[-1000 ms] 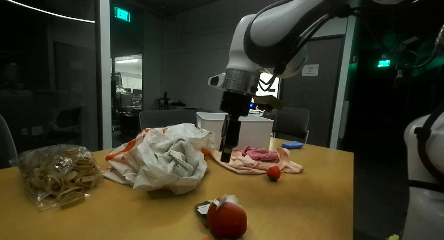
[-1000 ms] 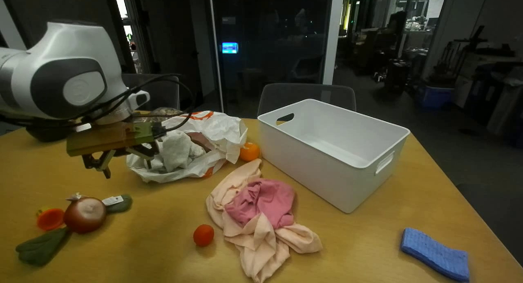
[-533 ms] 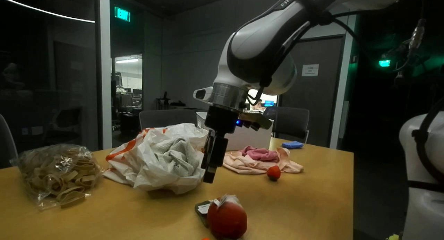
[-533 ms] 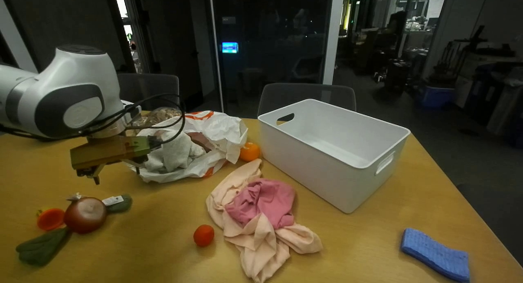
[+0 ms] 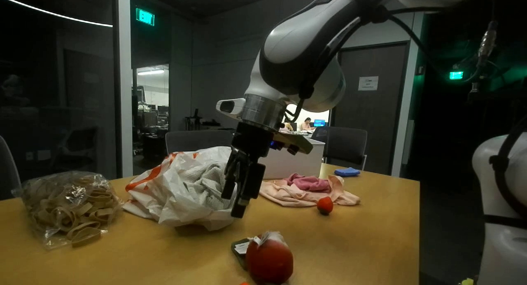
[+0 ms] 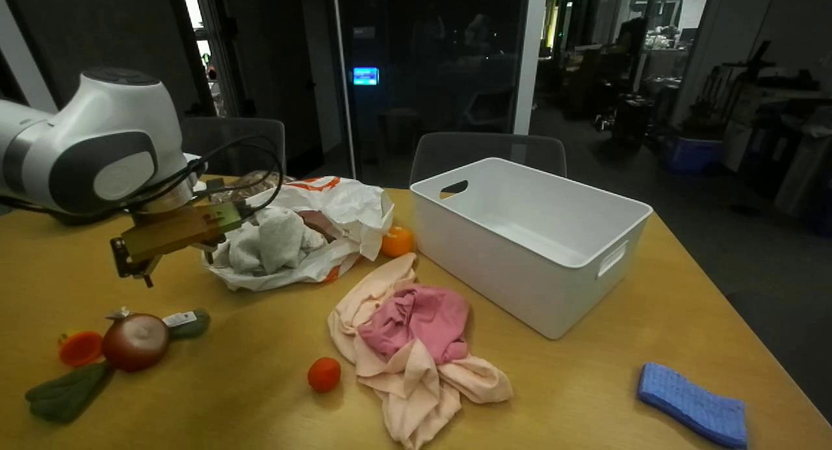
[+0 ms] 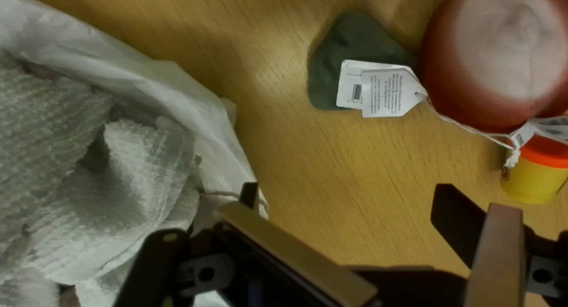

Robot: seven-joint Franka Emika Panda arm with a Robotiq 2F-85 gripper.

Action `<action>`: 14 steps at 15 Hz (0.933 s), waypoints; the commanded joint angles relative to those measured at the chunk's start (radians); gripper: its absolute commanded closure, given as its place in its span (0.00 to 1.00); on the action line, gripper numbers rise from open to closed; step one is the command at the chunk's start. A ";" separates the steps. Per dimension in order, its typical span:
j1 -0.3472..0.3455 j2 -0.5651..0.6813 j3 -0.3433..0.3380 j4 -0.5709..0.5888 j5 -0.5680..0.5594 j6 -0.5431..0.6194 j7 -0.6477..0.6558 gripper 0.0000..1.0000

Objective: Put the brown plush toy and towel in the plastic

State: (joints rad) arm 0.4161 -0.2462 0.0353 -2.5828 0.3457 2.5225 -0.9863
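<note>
Since a second ago the arm has come lower and further left in both exterior views, and its gripper has turned; the things on the table show no shift.

Gripper state: fingers spread wide, holding nothing. It hangs over the tabletop beside the plastic bag; in the wrist view one finger overlaps the bag's edge, contact not certain.

Towel: gray-white, bunched in the open bag. Next to it, in an exterior view, a brown thing, largely covered; cannot tell what it is.

Plush onion: reddish brown, on the table apart from the bag, just beside a dark green piece and an orange-lidded yellow tub.

White bin: upright; an orange sits between it and the bag. A pink cloth lies on a peach cloth near the bin.
</note>
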 commanded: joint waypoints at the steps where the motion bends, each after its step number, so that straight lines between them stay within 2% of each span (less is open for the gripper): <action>1: -0.016 0.100 0.022 0.068 0.012 0.017 -0.086 0.00; 6: -0.056 0.220 0.085 0.153 -0.031 0.057 -0.114 0.00; 11: -0.122 0.307 0.128 0.217 -0.132 0.073 -0.088 0.00; 12: -0.137 0.322 0.129 0.223 -0.169 0.084 -0.083 0.08; 13: -0.152 0.334 0.128 0.229 -0.196 0.089 -0.080 0.26; 14: -0.165 0.345 0.128 0.234 -0.223 0.093 -0.077 0.32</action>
State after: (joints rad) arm 0.3001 0.0536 0.1448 -2.3871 0.1942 2.5889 -1.0779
